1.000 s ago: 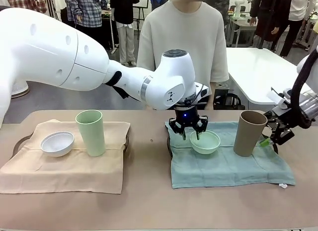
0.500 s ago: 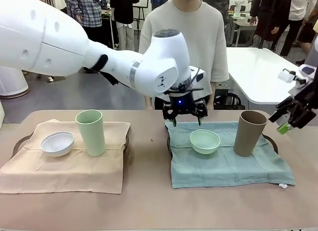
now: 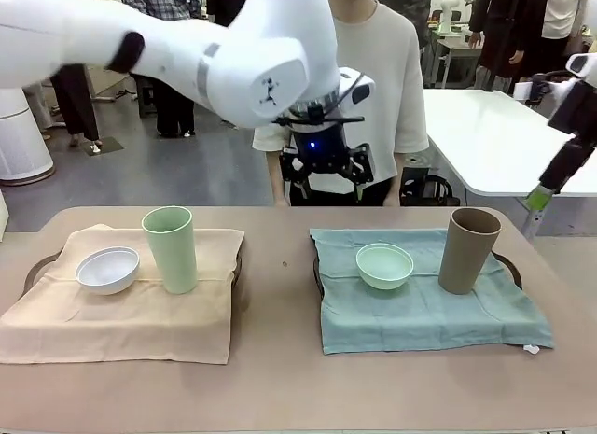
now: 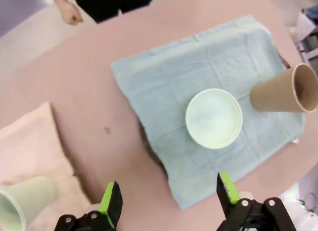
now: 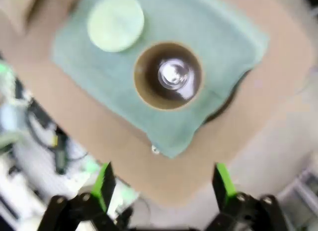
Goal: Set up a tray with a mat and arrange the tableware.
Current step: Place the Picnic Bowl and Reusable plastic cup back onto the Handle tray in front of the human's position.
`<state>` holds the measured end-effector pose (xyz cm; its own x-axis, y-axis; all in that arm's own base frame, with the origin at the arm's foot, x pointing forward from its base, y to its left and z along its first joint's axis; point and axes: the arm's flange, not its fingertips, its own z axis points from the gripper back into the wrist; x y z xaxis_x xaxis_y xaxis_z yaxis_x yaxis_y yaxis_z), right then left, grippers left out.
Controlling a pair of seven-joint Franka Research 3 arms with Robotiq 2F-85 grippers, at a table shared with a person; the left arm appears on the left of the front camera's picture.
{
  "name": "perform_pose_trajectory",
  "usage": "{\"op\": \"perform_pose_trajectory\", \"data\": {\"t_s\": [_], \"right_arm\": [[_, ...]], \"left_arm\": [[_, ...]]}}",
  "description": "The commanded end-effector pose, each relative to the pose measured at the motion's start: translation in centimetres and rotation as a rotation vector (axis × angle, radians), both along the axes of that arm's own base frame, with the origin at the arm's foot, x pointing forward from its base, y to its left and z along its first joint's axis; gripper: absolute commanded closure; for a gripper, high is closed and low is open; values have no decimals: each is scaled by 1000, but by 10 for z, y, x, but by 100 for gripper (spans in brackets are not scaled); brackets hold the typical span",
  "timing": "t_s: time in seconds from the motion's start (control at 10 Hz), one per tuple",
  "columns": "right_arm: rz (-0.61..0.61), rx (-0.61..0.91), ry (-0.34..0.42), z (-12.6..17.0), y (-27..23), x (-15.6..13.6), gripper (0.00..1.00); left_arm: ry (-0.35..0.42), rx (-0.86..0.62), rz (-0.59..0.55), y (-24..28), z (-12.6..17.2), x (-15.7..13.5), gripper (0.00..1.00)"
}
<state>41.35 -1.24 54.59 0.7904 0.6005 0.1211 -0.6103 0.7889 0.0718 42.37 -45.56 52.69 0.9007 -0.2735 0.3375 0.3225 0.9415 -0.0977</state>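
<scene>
Setup looks complete: mint-green bowl (image 3: 384,265) sits at nine o'clock of the tan-brown tumbler (image 3: 468,250) on the teal mat (image 3: 420,313), both tools gaping empty.

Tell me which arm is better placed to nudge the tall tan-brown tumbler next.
Probably right: the right gripper, open, hangs high and off to the right of the tan-brown tumbler, looking into its mouth. The left gripper sits off beside the mint-green bowl.

White bowl (image 3: 107,270), green tumbler (image 3: 171,249) on beige mat (image 3: 121,313); mint bowl (image 3: 384,265), brown tumbler (image 3: 468,250) on teal (image 3: 420,313).
</scene>
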Motion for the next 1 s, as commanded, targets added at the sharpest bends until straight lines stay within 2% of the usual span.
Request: {"op": "perform_pose_trajectory", "data": {"t_s": [0.0,0.1,0.2,0.3,0.4,0.9], "right_arm": [[-228,-58,7,5,21,23,0],[-300,16,-48,9,26,38,0],[-403,4,-85,4,24,51,0],[-476,-39,-185,-1,5,70,0],[-313,-6,-41,10,24,32,0],[-313,-6,-41,10,24,32,0]], "left_arm": [[-50,70,36,19,11,-6,0],[-60,88,67,24,17,-5,0],[-58,101,90,26,18,-7,0],[-41,61,20,19,23,-3,0],[-41,61,20,19,23,-3,0],[-41,61,20,19,23,-3,0]]}}
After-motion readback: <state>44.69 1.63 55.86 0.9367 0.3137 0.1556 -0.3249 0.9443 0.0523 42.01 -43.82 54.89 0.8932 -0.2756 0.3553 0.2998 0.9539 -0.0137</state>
